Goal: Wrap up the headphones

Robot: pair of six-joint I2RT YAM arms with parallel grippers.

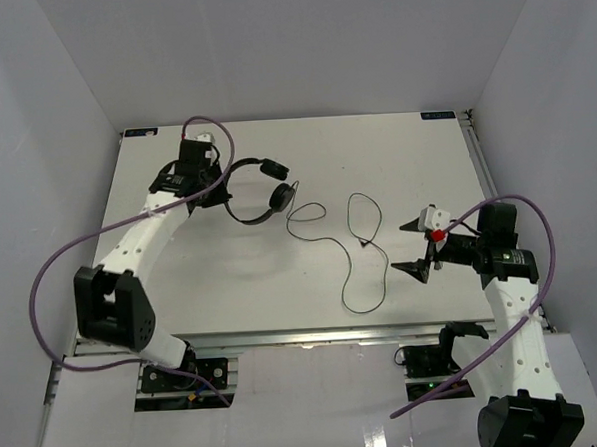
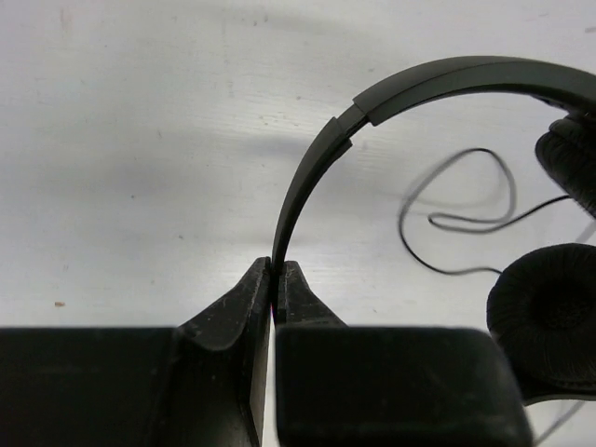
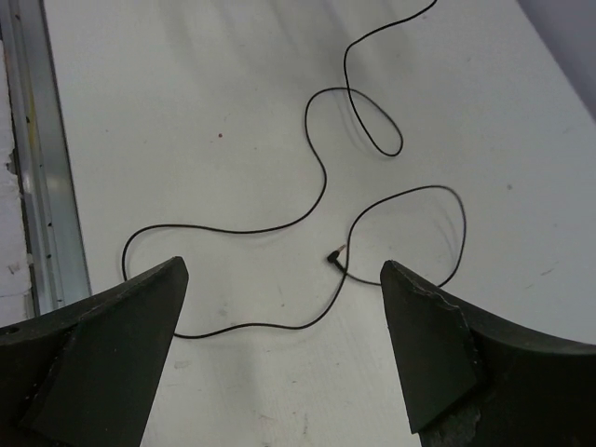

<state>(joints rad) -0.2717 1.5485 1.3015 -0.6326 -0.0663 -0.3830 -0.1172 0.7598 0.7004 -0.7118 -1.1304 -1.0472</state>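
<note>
From above, we see the headphones (image 1: pixel 281 196) over the far left part of the white bench (image 1: pixel 221 278). The left tool (image 1: pixel 222 187) is clenched on their thin headband (image 1: pixel 240 215). The long black cord (image 1: pixel 346 271) runs from the headphones out to the right in loose loops across the middle of the bench. The right tool (image 1: pixel 408 246) hangs just right of the cord, spread wide with nothing in it. In the left wrist view, we see two dark fingers (image 2: pixel 237 307) pinched tight on the headband (image 2: pixel 307 177), which curves up and over to the right. A round, soft ear cup (image 2: pixel 549 317) sits at the right edge, with some cord behind it. In the right wrist view, the right tool (image 3: pixel 284 268) has its fingers far apart above the bench. The cord (image 3: pixel 321 177) wiggles between and past them. Its little plug (image 3: pixel 333 256) lies on the bench between the two tips and touches neither.
</note>
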